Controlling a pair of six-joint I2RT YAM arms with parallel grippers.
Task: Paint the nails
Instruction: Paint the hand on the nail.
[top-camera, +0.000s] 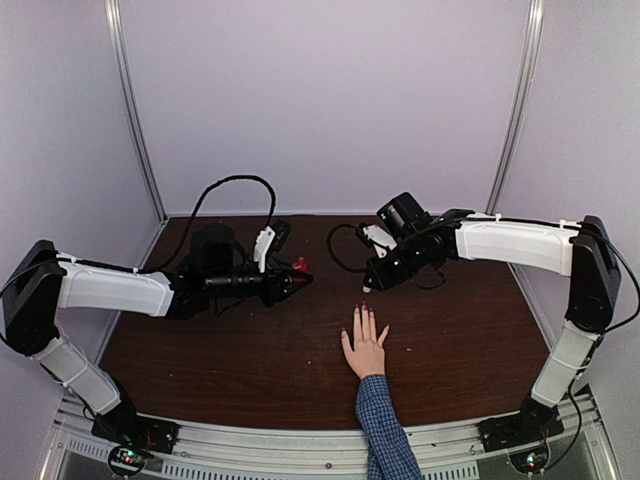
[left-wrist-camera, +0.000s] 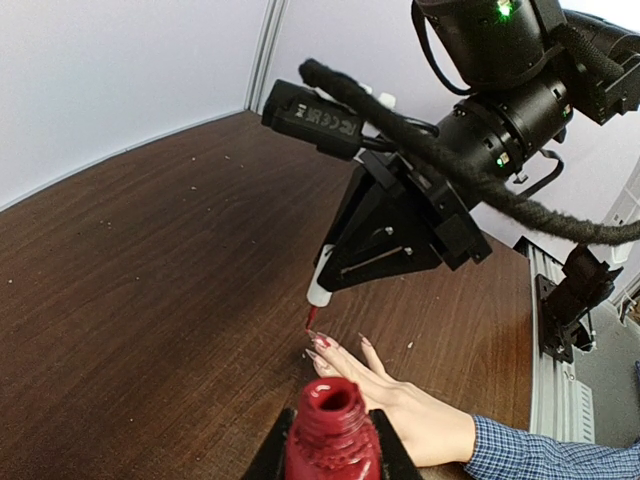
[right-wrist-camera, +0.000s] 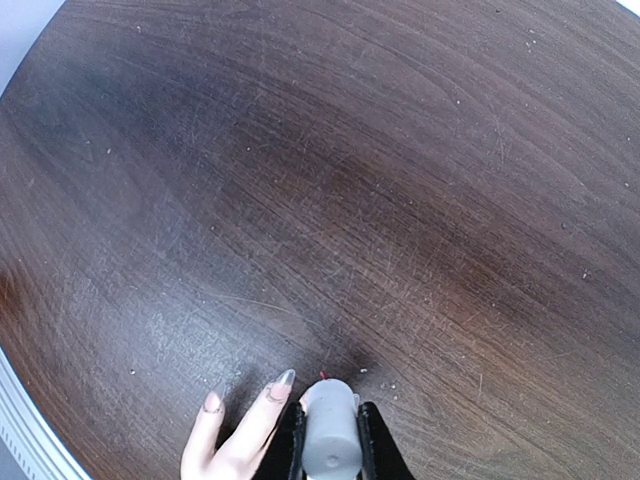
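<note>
Closest up, the open red polish bottle (left-wrist-camera: 330, 432) sits pinched in the left gripper (left-wrist-camera: 330, 455), no label I can read on it. The right gripper (right-wrist-camera: 330, 445) is clamped on the white brush cap (right-wrist-camera: 330, 430), brush tip pointing down. The nails (left-wrist-camera: 322, 343) are right under that tip on the wooden table (top-camera: 200, 340), hand (top-camera: 366, 348) flat, a few already dark red.

Your two arms, white shells, black joints, black gripper (top-camera: 300, 272) heads, looped black cables, green lights.
</note>
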